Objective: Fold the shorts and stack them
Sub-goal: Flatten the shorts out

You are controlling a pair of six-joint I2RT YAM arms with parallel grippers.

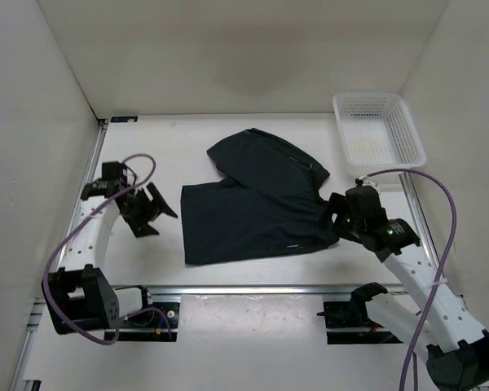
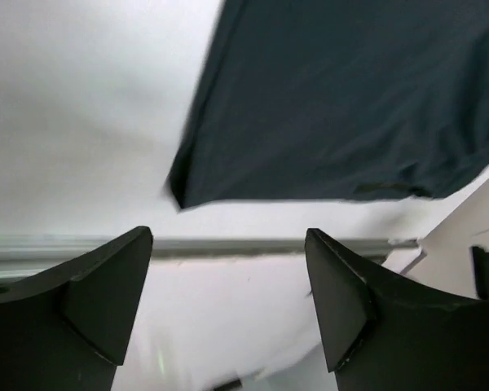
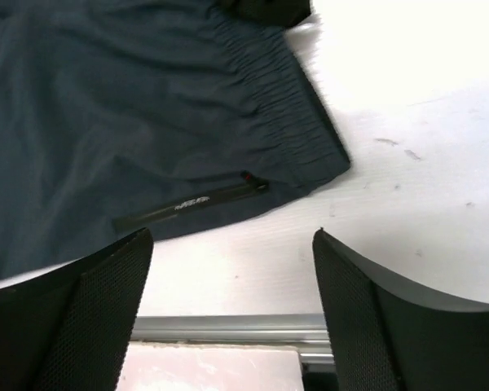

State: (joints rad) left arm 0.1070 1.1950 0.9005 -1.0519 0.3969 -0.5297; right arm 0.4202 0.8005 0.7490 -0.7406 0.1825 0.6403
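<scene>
White worktop (image 1: 147,155), walled on three sides: dark navy shorts (image 1: 257,199) lie loosely spread between the two claws, one leg skewed away from the other, with no neat fold visible. The left claw (image 1: 153,213) hangs open and empty, a hem corner ahead of it. The right claw (image 1: 334,216) gapes empty, the waistband just beyond its fingertips. Folding and stacking apparently both lie ahead.

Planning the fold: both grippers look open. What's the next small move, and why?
Probably lower the right gripper onto the waistband corner and close: the shorts lie spread and ungripped, and that corner sits just ahead of its open jaws.
</scene>
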